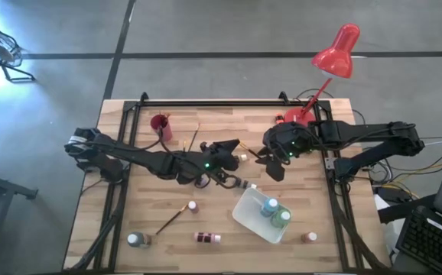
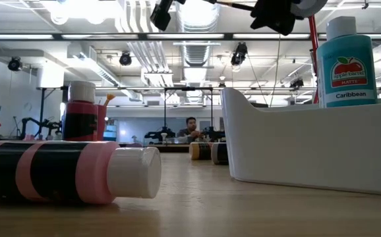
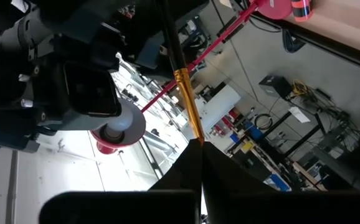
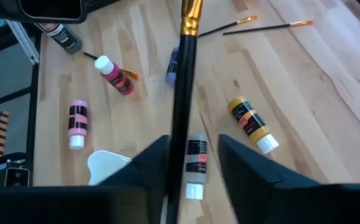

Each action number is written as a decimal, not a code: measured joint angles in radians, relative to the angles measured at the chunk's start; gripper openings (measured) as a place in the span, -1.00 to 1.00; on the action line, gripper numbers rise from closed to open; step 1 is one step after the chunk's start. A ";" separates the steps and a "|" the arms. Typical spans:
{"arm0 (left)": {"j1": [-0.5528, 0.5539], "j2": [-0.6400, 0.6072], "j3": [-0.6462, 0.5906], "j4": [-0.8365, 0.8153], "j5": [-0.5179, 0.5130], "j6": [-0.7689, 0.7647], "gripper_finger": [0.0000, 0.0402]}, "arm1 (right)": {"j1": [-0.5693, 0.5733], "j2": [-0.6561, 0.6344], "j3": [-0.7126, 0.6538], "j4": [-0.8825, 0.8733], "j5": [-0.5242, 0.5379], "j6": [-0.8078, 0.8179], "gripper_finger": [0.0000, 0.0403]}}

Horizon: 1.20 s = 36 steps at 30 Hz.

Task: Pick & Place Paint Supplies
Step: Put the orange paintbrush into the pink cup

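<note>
A paintbrush (image 4: pixel 181 112) with a dark handle and a gold ferrule (image 3: pixel 187 102) hangs in the air between my two grippers, above the table's middle (image 1: pixel 250 157). My left gripper (image 3: pixel 201 163) is shut on it. My right gripper (image 4: pixel 192 165) is open, one finger on either side of the handle's free end; I cannot tell whether a finger touches it. In the low view the brush (image 2: pixel 233 6) spans between both grippers, well above the table. A white tray (image 1: pixel 250 218) holds a teal bottle (image 1: pixel 271 206) and a green bottle (image 1: pixel 283 218) upright. My left gripper holds the paintbrush by its bristle end, just past the gold ferrule (image 3: pixel 197 135), pinched between the two shut fingers. The brush runs straight on from the fingertips, along them, toward my right gripper. It is lifted clear of the table.
Lying bottles are scattered on the wood: grey (image 4: pixel 195 163), yellow (image 4: pixel 252 126), pink (image 4: pixel 76 124), purple; a magenta (image 4: pixel 115 76) one stands upright. Two thin brushes (image 4: pixel 258 25) lie farther off, another brush (image 1: pixel 171 219) near the front. A red cup (image 1: pixel 160 126) and red desk lamp (image 1: pixel 336 53) stand at the far side.
</note>
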 joint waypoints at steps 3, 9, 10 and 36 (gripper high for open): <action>0.001 0.000 0.000 -0.008 -0.001 -0.012 -0.99 | 0.000 -0.002 0.000 0.000 0.000 -0.012 -0.75; 0.000 0.000 0.000 -0.016 0.004 -0.146 -0.85 | 0.001 -0.007 0.000 -0.025 0.033 -0.031 -0.91; 0.000 0.000 0.000 -0.016 0.003 -0.202 -0.83 | 0.001 -0.010 0.001 -0.041 0.048 -0.031 -0.91; 0.292 -0.107 -0.330 0.260 0.717 -2.134 -0.46 | 0.184 -0.265 -0.147 0.065 0.430 -0.082 -0.92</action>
